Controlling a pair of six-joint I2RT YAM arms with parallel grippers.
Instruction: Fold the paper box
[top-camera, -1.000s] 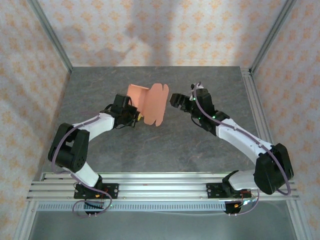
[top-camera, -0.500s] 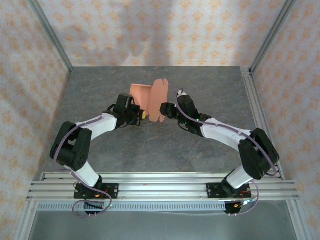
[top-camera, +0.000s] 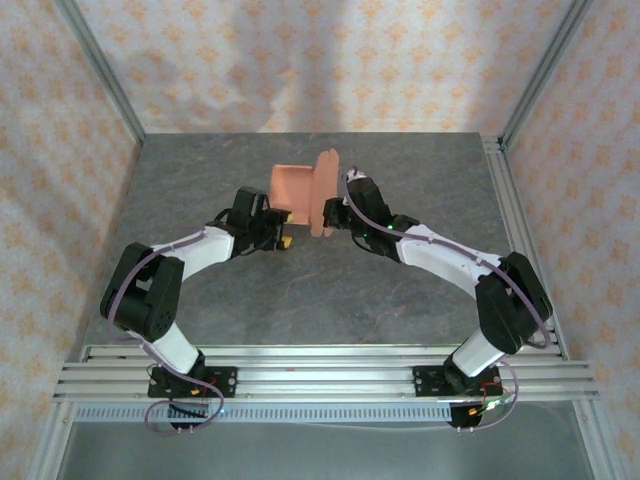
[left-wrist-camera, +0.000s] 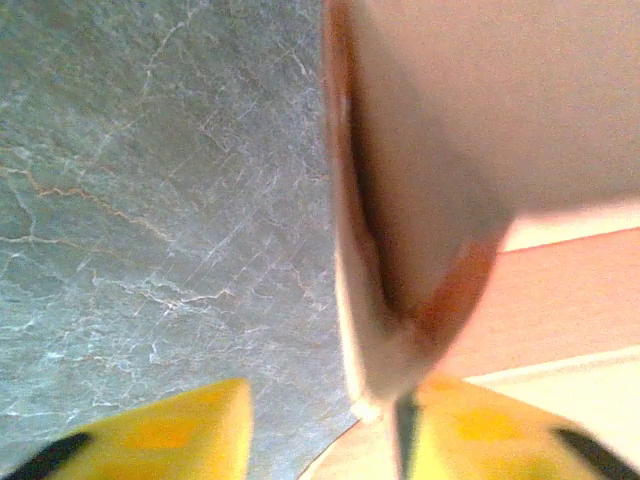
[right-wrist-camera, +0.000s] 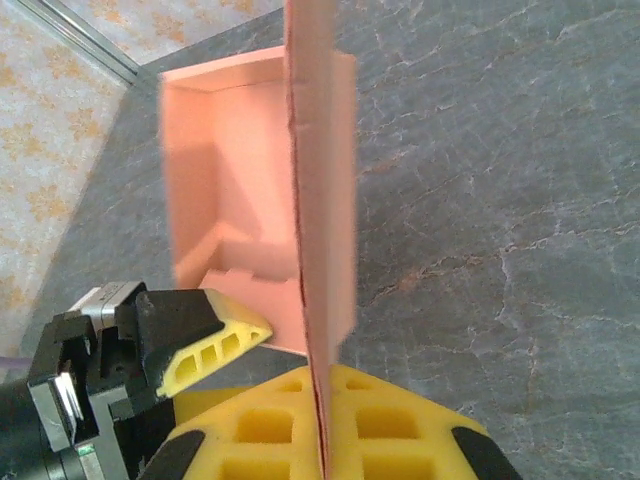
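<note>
The salmon-orange paper box (top-camera: 296, 188) stands partly folded at the table's middle, its tall flap (top-camera: 325, 192) upright and edge-on. My right gripper (top-camera: 331, 214) is shut on that flap; in the right wrist view the sheet (right-wrist-camera: 325, 200) runs straight down between the yellow pads (right-wrist-camera: 390, 425) of the gripper (right-wrist-camera: 322, 410). My left gripper (top-camera: 282, 238) sits at the box's near left corner, open. In the left wrist view its fingers stand apart (left-wrist-camera: 325, 425), with the box's edge (left-wrist-camera: 372, 340) beside the right fingertip (left-wrist-camera: 470, 425) and bare table before the left one.
Grey stone-patterned table (top-camera: 220, 290) with aluminium frame posts at the back corners and a rail (top-camera: 300, 375) along the near edge. The left arm's finger (right-wrist-camera: 215, 340) lies at the near left corner of the box.
The right gripper moved left to the box and shut on its flap. The left gripper, shut before, has opened. The flap has swung from broadside to nearly edge-on.
</note>
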